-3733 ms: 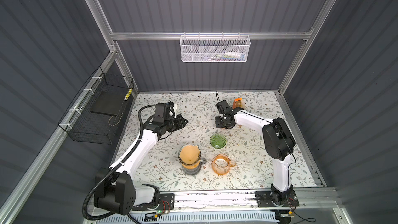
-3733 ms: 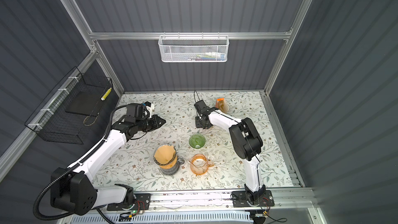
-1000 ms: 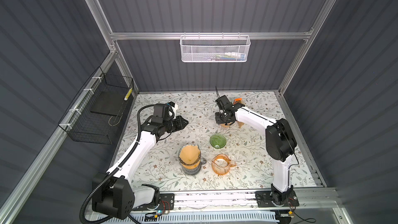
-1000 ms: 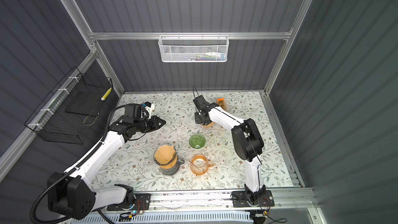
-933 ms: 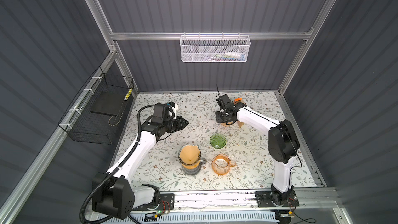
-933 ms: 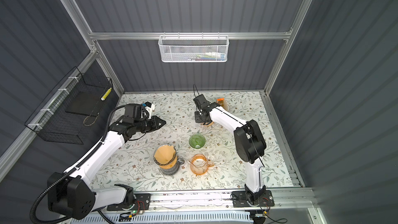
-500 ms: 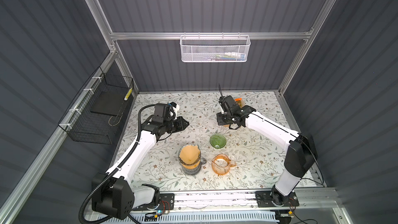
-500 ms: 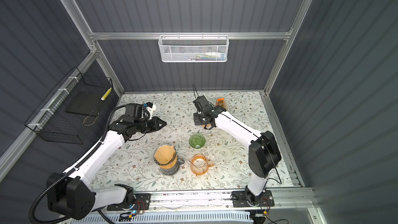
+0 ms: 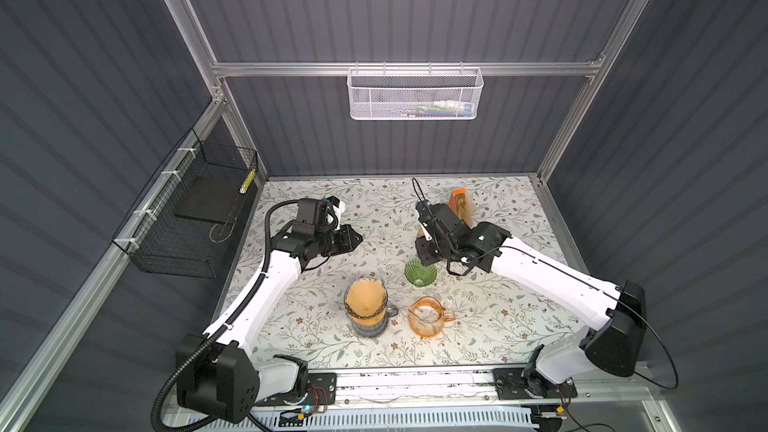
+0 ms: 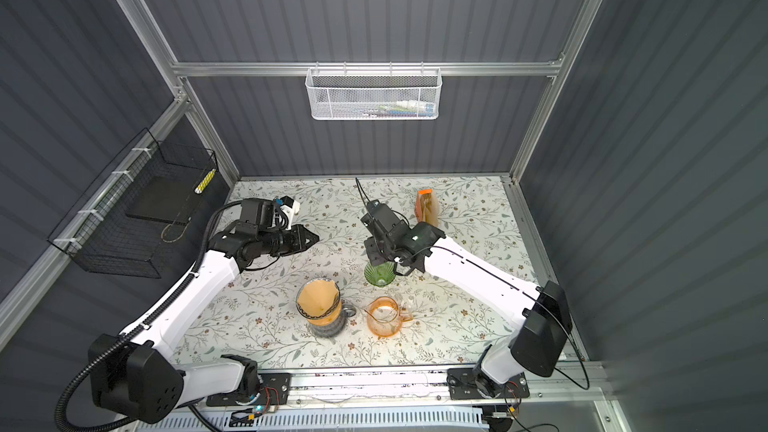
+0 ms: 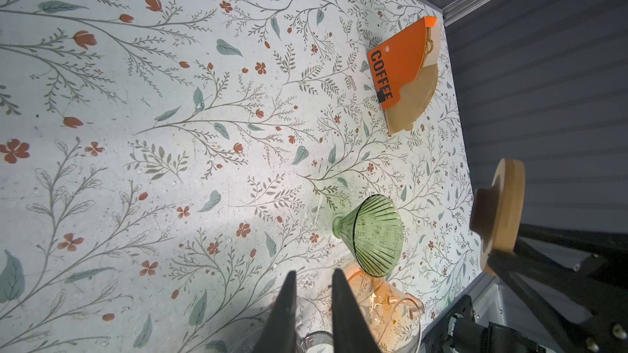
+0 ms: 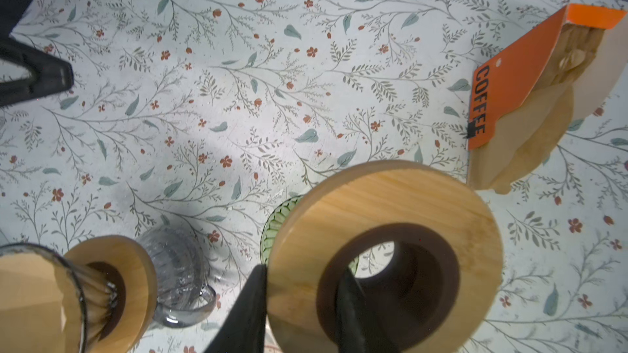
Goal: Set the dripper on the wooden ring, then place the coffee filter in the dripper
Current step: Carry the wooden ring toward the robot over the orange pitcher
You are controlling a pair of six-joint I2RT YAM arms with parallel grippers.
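A green ribbed glass dripper (image 9: 420,273) (image 10: 379,274) (image 11: 373,232) rests on the flowered table. My right gripper (image 9: 426,257) (image 12: 302,271) hangs just above and behind it, shut on a wooden ring (image 12: 373,205) (image 11: 503,205); one finger is outside the rim, the other through the hole. The ring hides most of the dripper (image 12: 273,229) in the right wrist view. An orange pack of brown coffee filters (image 9: 461,205) (image 10: 427,207) (image 11: 404,73) (image 12: 530,96) stands at the back. My left gripper (image 9: 357,238) (image 11: 312,275) hovers left of centre, narrowly open and empty.
A clear dripper holding a brown paper filter (image 9: 365,303) (image 10: 318,299) (image 12: 34,293) sits on a grey glass carafe near the front. An orange glass pitcher (image 9: 428,317) (image 11: 390,300) stands beside it. A black wire basket (image 9: 195,214) hangs on the left wall, a white one (image 9: 415,95) on the back wall.
My right arm has lifted and carried the wooden ring from beside the filter pack forward to above the green dripper. The left arm has barely moved.
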